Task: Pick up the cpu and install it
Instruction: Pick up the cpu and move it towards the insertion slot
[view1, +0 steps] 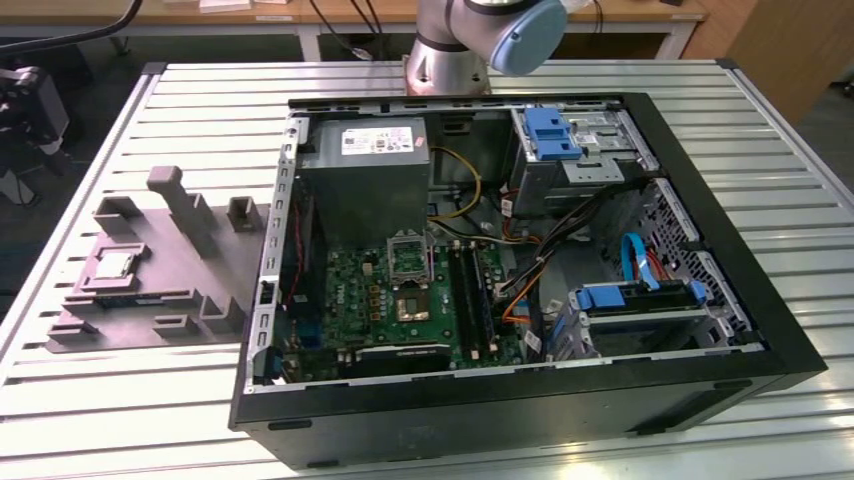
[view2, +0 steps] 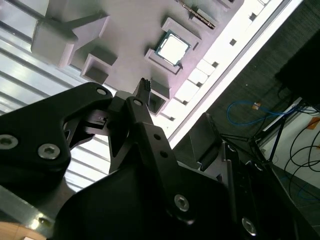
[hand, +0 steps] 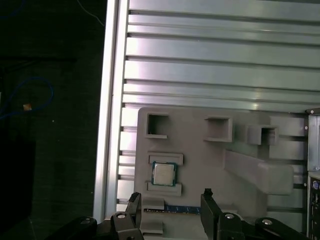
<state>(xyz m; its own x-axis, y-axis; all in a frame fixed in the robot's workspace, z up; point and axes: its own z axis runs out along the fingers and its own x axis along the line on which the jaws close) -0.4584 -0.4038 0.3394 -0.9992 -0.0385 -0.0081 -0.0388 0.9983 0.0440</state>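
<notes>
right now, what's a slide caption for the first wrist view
Open claw hovering near the cpu, which rests in its pocket on the grey holder tray on the slatted metal table.

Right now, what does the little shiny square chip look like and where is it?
The cpu is a small flat square with a pale silvery metal top and a thin dark rim. It lies flat, top up, between raised ledges of the grey tray, outside the computer case. Only the tray touches it; the open gripper hangs apart from it.
</notes>
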